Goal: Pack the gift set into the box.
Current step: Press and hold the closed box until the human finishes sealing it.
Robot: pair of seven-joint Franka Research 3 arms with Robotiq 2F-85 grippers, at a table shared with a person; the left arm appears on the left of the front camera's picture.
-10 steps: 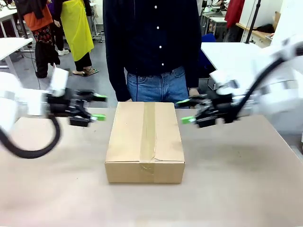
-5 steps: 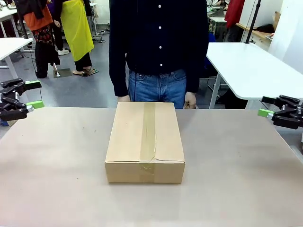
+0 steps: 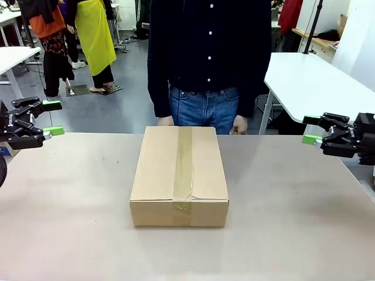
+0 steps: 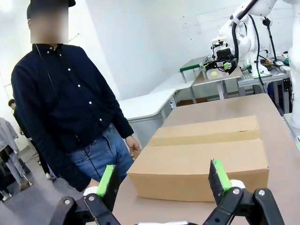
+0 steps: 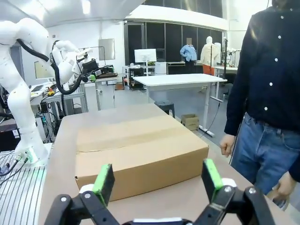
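Observation:
The brown cardboard box (image 3: 179, 174) sits shut in the middle of the table, a strip of tape running along its top seam; it also shows in the left wrist view (image 4: 201, 157) and the right wrist view (image 5: 140, 152). The gift set is out of view. My left gripper (image 3: 50, 119) hangs open at the table's left edge, well clear of the box, its fingers wide apart (image 4: 164, 180). Over at the right edge my right gripper (image 3: 310, 130) is open too (image 5: 157, 180). Neither holds anything.
A person in a dark shirt and jeans (image 3: 205, 64) stands at the far side just behind the box, hands hanging at the table edge. White tables (image 3: 310, 82) stand behind at the right. Bare tabletop (image 3: 293, 234) surrounds the box.
Both arms pulled back from beside the box to the table's outer edges, then eased slightly inward. The person shifted a little to the right. The box stayed put.

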